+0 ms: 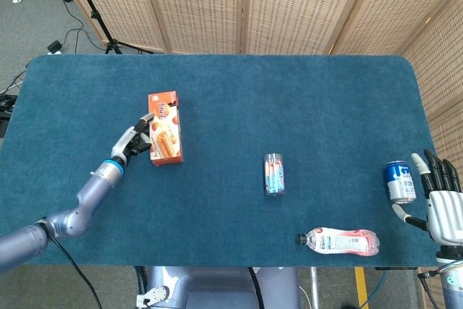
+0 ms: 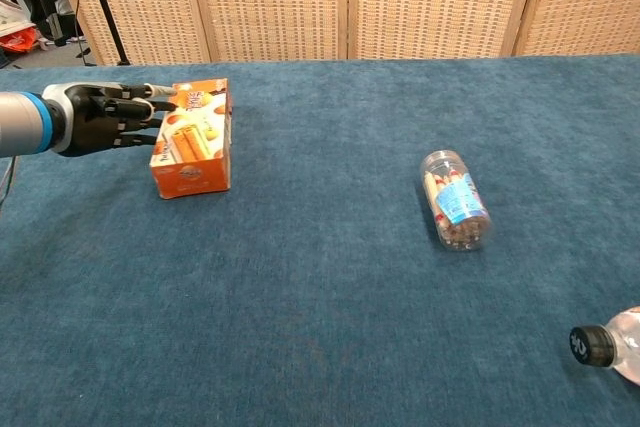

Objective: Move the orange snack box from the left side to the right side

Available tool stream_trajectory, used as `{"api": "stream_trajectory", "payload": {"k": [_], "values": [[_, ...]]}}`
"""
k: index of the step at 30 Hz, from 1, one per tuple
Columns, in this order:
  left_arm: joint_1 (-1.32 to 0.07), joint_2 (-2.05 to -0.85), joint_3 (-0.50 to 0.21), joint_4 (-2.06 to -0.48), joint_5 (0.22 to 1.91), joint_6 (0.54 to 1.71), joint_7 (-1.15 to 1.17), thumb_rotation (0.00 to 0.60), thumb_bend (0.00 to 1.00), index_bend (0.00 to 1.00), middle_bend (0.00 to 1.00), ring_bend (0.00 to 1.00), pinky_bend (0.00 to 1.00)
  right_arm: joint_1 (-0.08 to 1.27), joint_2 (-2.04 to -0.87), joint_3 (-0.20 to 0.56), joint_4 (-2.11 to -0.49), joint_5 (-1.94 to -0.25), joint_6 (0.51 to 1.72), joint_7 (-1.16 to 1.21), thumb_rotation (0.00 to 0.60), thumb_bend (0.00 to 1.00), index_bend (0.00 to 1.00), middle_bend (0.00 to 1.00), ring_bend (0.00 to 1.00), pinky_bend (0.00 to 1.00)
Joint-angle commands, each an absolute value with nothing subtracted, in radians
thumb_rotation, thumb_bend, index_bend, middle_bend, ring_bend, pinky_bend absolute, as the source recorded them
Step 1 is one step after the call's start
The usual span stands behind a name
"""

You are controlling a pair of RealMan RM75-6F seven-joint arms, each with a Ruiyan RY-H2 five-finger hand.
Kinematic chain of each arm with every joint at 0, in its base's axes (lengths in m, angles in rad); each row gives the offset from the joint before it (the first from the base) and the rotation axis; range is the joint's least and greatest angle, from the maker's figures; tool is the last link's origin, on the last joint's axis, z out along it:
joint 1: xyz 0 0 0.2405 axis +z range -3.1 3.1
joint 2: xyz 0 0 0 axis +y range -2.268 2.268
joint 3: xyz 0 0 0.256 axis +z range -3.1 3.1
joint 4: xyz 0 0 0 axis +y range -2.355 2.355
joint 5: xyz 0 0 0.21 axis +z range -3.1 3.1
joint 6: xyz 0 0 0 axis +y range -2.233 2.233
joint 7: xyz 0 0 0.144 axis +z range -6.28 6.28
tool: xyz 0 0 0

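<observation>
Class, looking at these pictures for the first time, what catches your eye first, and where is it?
The orange snack box stands out on the blue table, left of centre, with the left hand pressed against its side. Towards the right lie a clear jar and a plastic bottle.

Left hand (image 1: 135,140) fingers extended, arm stretched forward; right hand (image 1: 443,206) upright, fingers spread.
</observation>
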State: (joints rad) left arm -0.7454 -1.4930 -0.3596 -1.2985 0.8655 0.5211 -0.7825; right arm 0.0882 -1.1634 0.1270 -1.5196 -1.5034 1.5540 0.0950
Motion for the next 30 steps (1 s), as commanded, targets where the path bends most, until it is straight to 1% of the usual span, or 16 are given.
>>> {"api": "stream_trajectory", "payload": {"k": [1, 10, 20, 30], "values": [[-0.775, -1.54, -0.366, -1.321, 0.824, 0.56, -0.725, 0.6, 1.0, 0.0, 0.0, 0.0, 0.0, 0.089, -1.163, 0.127, -1.519, -1.501, 1.551, 0.097, 0.6, 0.0, 0.0, 0.0, 0.0, 0.0], [-0.841, -1.65, -0.404, -1.289, 0.762, 0.625, -0.618, 0.6, 1.0, 0.0, 0.0, 0.0, 0.0, 0.089, -1.161, 0.13, -1.515, -1.49, 1.545, 0.107, 0.6, 0.0, 0.0, 0.0, 0.0, 0.0], [-0.944, -1.703, -0.435, -1.243, 0.657, 0.582, -0.499, 0.6, 1.0, 0.0, 0.0, 0.0, 0.0, 0.09, -1.158, 0.134, -1.506, -1.472, 1.532, 0.12, 0.6, 0.0, 0.0, 0.0, 0.0, 0.0], [-1.027, -1.74, -0.454, -1.21, 0.573, 0.57, -0.412, 0.6, 1.0, 0.0, 0.0, 0.0, 0.0, 0.09, -1.157, 0.136, -1.503, -1.464, 1.527, 0.125, 0.6, 0.0, 0.0, 0.0, 0.0, 0.0]]}}
